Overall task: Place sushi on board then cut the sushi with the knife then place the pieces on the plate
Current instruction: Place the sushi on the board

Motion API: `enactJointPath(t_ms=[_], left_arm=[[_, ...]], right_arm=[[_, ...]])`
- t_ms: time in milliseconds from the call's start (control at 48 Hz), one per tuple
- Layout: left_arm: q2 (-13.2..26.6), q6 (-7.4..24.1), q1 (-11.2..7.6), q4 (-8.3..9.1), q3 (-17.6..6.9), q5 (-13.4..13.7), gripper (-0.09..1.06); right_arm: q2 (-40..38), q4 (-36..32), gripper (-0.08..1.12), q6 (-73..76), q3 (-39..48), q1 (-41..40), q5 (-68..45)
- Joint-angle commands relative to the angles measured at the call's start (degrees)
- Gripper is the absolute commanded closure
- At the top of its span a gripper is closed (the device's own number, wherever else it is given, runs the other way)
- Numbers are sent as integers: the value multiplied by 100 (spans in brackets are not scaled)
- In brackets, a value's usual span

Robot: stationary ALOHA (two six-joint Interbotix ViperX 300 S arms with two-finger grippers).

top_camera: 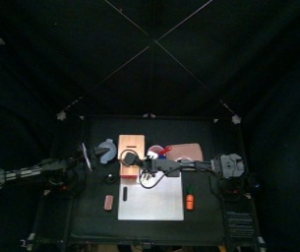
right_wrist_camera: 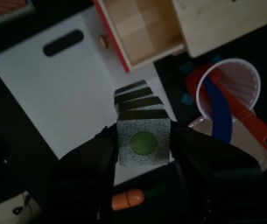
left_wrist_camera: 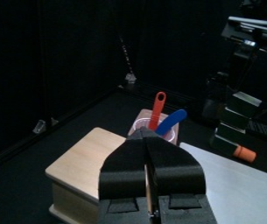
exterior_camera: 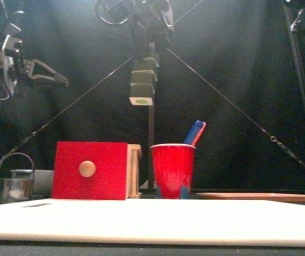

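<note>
Plainly, the sushi roll (exterior_camera: 141, 82) is off the table. It hangs in the air with the right gripper (right_wrist_camera: 143, 145) clamped across its upper end, and its green end face looks back at the wrist camera. Its long axis runs close to upright, with the dark blocks stacked downward toward the white board (top_camera: 159, 202). The board lies straight beneath the roll, under its back half, so I judge the coming move to be a descent that also tips the roll over to lie flat.

Reading the top view as a clock around the roll, with twelve toward the back curtain:
- **Twelve o'clock:** the red cup (exterior_camera: 172, 172) stands near, holding the blue knife (exterior_camera: 195, 131) and the red knife (left_wrist_camera: 158, 103).
- **Eleven o'clock:** the wooden box (top_camera: 130, 146) sits at the board's back edge, and its red-fronted drawer appears pulled out toward the board.
- **Ten o'clock:** the left gripper (left_wrist_camera: 149, 145) hovers left of the box with its jaws pressed together on nothing, so the right arm is plainly the nearer one.
- **Seven and five o'clock:** one pink toy (top_camera: 109, 202) lies beside the board's left edge and an orange toy (top_camera: 189, 203) beside its right.

In the front view the pink tray (exterior_camera: 262, 196) lies far right and the metal cutter (exterior_camera: 19, 186) far left. The cup and the drawer crowd the back, while the board's middle looks free for landing.
</note>
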Motion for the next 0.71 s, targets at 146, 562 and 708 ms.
enactJointPath(t_ms=[146, 562, 708], left_arm=[[9, -18, 79, -114, -255, -114, 87], [167, -26, 79, -325, -360, -123, 87], [308, -26, 62, -519, -448, -123, 86]], right_arm=[[-1318, 281, 50, 79, 2312, -26, -1459], [-2224, 475, 53, -378, 5203, -9, -4667], [-2364, 448, 53, -563, 5748, 18, -5502]])
